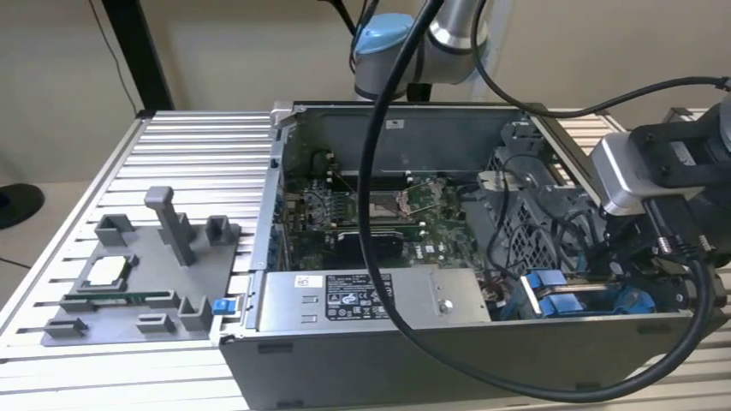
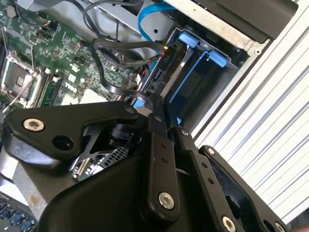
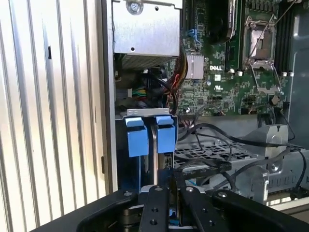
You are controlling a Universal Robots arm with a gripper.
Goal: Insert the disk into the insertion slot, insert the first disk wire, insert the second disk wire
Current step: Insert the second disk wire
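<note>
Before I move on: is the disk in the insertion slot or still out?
In: the disk stands edge-on between the insertion slot's blue rails.

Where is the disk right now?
The disk sits in the insertion slot at the case's corner on the exterior view's right, beside the power-supply box, just ahead of the gripper.

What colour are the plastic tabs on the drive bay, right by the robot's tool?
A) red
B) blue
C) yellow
B: the two plastic tabs on the insertion slot, just beyond the tool, are bright blue in both wrist views.
</note>
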